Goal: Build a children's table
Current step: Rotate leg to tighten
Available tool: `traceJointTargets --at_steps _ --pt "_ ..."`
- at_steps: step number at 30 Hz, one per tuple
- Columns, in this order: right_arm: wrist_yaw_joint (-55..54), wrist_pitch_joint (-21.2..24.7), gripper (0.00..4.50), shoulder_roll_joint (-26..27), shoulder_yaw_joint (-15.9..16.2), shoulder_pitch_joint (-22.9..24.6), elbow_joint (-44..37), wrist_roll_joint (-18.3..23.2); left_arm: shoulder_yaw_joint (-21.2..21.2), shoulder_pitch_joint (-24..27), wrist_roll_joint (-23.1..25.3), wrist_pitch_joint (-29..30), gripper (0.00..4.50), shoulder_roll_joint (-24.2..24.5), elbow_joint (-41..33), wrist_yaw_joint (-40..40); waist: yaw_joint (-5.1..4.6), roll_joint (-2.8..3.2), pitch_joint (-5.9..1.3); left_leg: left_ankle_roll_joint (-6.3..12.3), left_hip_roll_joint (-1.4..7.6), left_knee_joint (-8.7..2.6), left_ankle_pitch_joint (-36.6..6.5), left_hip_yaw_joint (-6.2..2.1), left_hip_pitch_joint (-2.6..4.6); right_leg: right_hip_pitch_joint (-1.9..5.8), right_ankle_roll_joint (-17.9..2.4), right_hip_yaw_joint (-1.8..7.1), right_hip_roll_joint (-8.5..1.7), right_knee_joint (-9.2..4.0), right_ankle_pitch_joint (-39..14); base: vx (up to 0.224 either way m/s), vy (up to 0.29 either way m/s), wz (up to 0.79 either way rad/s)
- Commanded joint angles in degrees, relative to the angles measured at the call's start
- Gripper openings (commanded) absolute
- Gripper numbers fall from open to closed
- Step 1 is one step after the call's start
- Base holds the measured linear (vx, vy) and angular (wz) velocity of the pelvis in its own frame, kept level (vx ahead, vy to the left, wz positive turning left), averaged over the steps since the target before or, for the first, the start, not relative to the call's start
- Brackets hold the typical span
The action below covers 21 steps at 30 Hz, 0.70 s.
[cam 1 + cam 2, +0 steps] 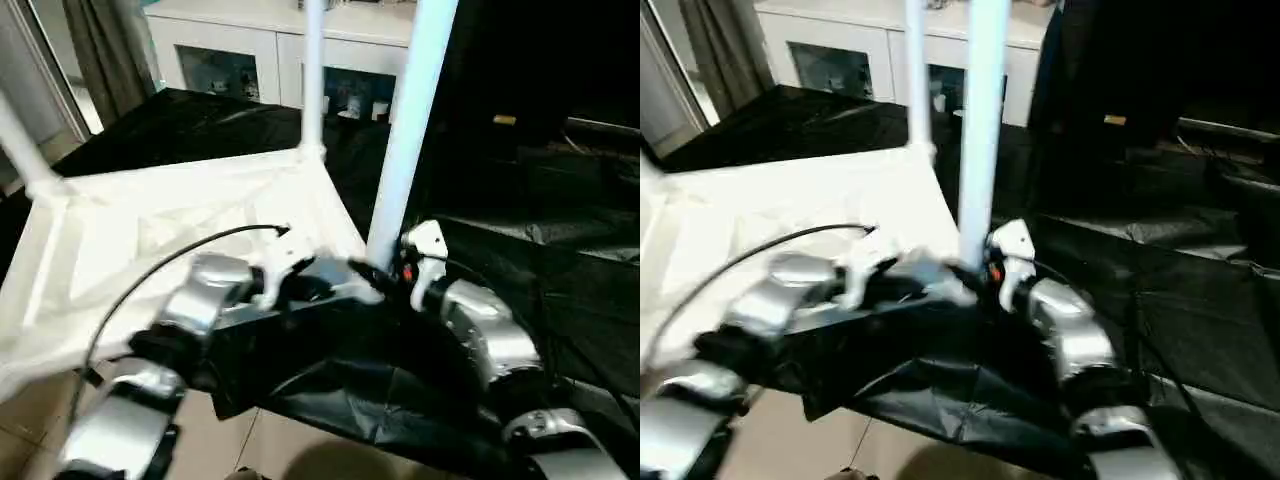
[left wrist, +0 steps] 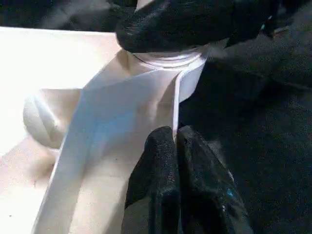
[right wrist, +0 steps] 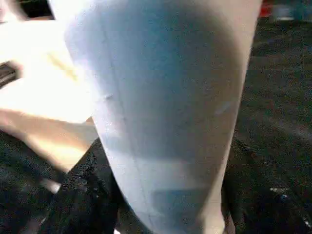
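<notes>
Upturned children's table (image 1: 150, 240) overhanging black-draped edge; right pincer (image 1: 385, 272) around near-corner leg (image 1: 405, 140).

Black-draped surface (image 1: 200, 125) carries upturned children's table (image 1: 150, 230).

A black sheet (image 1: 560, 300) covers the work surface across the middle and right of the frame. A white glass-door cabinet (image 1: 230, 60) stands at upper left, with a grey curtain (image 1: 100, 50) beside it. Pale floor tiles (image 1: 230, 440) show at the bottom.
</notes>
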Motion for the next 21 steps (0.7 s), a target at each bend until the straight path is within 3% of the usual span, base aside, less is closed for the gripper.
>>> traceJointTargets --at_steps 1,4,6,9,11,15,17,19,20,21 --pt "-5.18 2.56 2.39 3.86 2.36 0.50 4.27 -2.88 2.22 -2.57 -0.51 0.32 0.00 -4.25 1.00 8.05 -0.38 0.47 -3.16 -2.19 1.62 -4.50 -23.11 -1.40 1.90 1.45 -9.84 2.11 -3.25 -5.17 -23.21 0.000 0.000 0.00" --pt "-5.53 1.49 2.39 6.32 3.07 -0.53 4.41 -2.73 1.97 -3.03 -0.60 -0.15 0.00 -6.88 1.66 9.52 -0.55 0.35 -3.12 -1.65 1.36 -4.49 -23.42 -1.40 1.68 1.55 -8.74 2.07 -3.17 -5.47 -24.31 0.000 0.000 0.00" --pt "-2.66 1.35 2.87 6.57 3.14 -0.55 3.22 -1.46 1.47 -2.65 -0.60 -0.56 0.00 -7.25 1.21 8.16 -0.75 0.25 -3.04 -0.92 1.31 -4.60 -23.71 -1.54 1.48 1.74 -7.85 1.98 -3.21 -5.70 -26.08 0.000 0.000 0.00" --pt "-1.58 1.66 3.00 5.84 3.12 -0.61 2.59 -1.24 1.26 -2.20 -0.79 -0.71 0.00 -6.67 0.60 6.74 -0.77 0.30 -3.17 -0.35 1.42 -4.66 -23.66 -1.62 1.55 1.69 -7.74 2.02 -3.23 -5.79 -26.28 0.000 0.000 0.00" --pt "0.46 1.27 3.34 4.31 3.22 -0.84 2.32 -1.15 0.82 -1.70 -0.89 -1.38 0.00 -5.47 0.21 4.76 -0.75 0.33 -3.25 -0.29 1.49 -4.68 -22.70 -1.56 1.46 1.74 -8.24 2.11 -3.22 -5.62 -24.46 0.000 0.000 0.00" --pt "9.92 1.68 3.34 -0.02 4.08 -0.24 -0.49 0.49 0.15 -0.53 -0.86 -2.44 0.00 -2.76 -0.67 0.06 -0.64 0.15 -3.44 1.02 1.54 -4.56 -20.82 -1.41 1.15 2.34 -9.46 2.06 -3.08 -5.14 -20.20 0.000 0.000 0.00" --pt "15.77 2.25 3.34 -2.74 4.67 0.39 -2.19 1.36 -0.39 0.07 -0.49 -2.58 0.00 -0.97 -1.25 -2.71 -0.56 -0.45 -3.53 1.71 1.54 -4.36 -18.83 -1.17 1.04 2.40 -10.41 2.15 -3.09 -4.82 -17.78 0.000 0.000 0.00" --pt "20.47 2.52 3.34 -5.03 4.72 0.77 -3.19 2.44 -0.66 0.46 -0.47 -2.79 0.00 0.75 -1.82 -5.34 -0.12 -0.25 -3.57 2.71 1.67 -4.19 -16.79 -1.03 0.87 2.56 -10.79 2.11 -3.18 -4.56 -16.66 0.000 0.000 0.00" --pt "24.57 2.86 3.34 -7.11 4.59 0.85 -3.69 3.40 -0.81 0.82 -0.78 -2.99 0.00 2.48 -2.66 -8.20 -0.09 -0.76 -3.64 3.12 1.81 -4.06 -15.33 -0.92 0.71 2.64 -11.38 2.10 -3.19 -4.35 -15.01 0.000 0.000 0.00" --pt "25.95 3.07 3.34 -7.79 4.54 0.89 -3.90 3.74 -0.82 1.00 -1.05 -2.96 0.00 3.08 -3.09 -9.39 0.13 -0.56 -3.75 3.22 1.80 -3.98 -14.61 -1.02 0.72 2.74 -11.70 2.02 -3.19 -4.04 -14.25 0.000 0.000 0.00"
